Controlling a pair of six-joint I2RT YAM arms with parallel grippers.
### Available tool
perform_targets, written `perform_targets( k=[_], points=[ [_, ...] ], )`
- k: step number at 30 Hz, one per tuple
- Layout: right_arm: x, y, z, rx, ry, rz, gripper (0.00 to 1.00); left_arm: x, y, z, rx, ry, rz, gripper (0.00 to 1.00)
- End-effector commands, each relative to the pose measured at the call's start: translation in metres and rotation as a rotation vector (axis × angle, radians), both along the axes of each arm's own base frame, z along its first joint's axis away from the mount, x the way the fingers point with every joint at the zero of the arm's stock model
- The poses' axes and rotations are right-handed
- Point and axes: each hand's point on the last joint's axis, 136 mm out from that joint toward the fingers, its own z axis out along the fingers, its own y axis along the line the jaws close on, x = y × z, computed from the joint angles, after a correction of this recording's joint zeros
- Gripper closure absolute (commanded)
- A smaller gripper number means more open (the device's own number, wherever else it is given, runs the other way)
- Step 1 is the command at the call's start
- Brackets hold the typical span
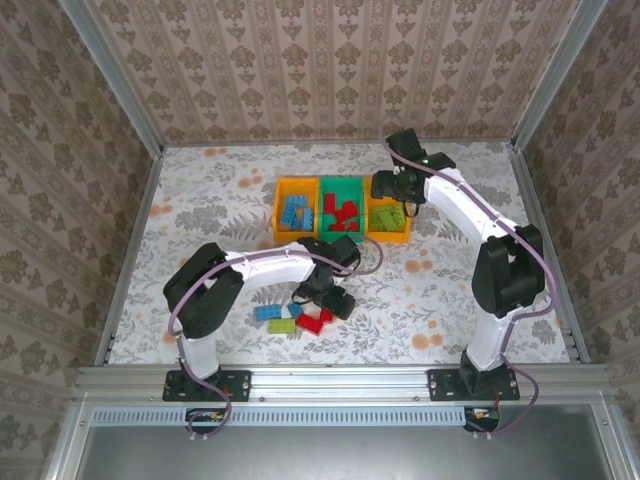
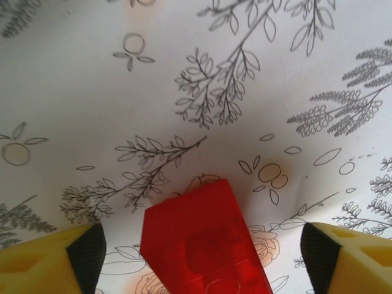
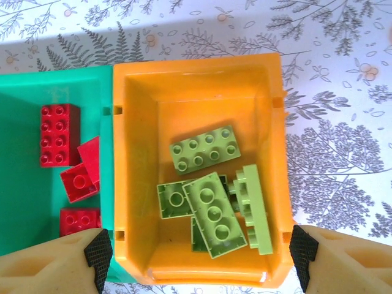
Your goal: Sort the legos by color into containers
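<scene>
Left wrist view, nearest first: what lies by the left tool [image 2: 202, 254]?

One red lego [image 2: 197, 236] lies on the floral surface [image 2: 86, 86], midway between the yellow fingers [image 2: 43, 263]. The jaws are released and stand wide, and each pad is clear of the brick.

Anything else loose nearby, seen from the top external camera?

Yes, a blue lego [image 1: 267, 312] and a light green lego [image 1: 283, 326] lie just to the left of that tool, near the front edge.

And farther back?

Three containers stand joined in a row, well apart from the loose bricks. The left orange bin [image 1: 296, 181] holds blue bricks, the green bin [image 1: 340, 180] holds red bricks [image 3: 59, 135], and the right orange bin [image 3: 196, 64] holds light green bricks [image 3: 205, 149].

Where is the right tool [image 3: 201, 251]?

It hovers above the right orange bin, one finger on either side of the bin's width. Its jaws are released and grasp nothing. The green bricks lie on the bin floor below, apart from it.
</scene>
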Motion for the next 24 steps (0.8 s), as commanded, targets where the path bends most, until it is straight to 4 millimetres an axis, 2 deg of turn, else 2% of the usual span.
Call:
perform_targets(
  k=[1,5,7,9,15,19,24],
  points=[
    [-0.005,-0.016,0.009,0.009,-0.025,-0.053,0.20,-0.010,-0.001,0.000,0.022,0.053,0.013,0.22],
    [-0.012,-0.025,0.009,0.008,-0.029,-0.076,0.20,-0.006,-0.008,-0.001,0.018,0.054,0.002,0.50],
    [-0.016,-0.029,0.012,0.003,-0.040,-0.085,0.19,-0.005,-0.010,-0.001,0.016,0.059,-0.012,0.61],
    [-0.020,-0.032,0.015,0.002,-0.053,-0.089,0.19,-0.001,-0.012,0.001,0.013,0.051,-0.018,0.68],
    [-0.033,-0.032,0.019,0.017,-0.084,-0.058,0.18,0.033,-0.016,0.025,-0.060,-0.025,0.025,0.74],
    [-0.047,-0.032,0.011,0.030,-0.088,-0.044,0.16,0.068,-0.018,0.054,-0.147,-0.103,0.080,0.73],
    [-0.070,-0.025,-0.010,0.084,-0.077,-0.008,0.17,0.124,-0.028,0.095,-0.342,-0.145,0.159,0.72]
  ],
)
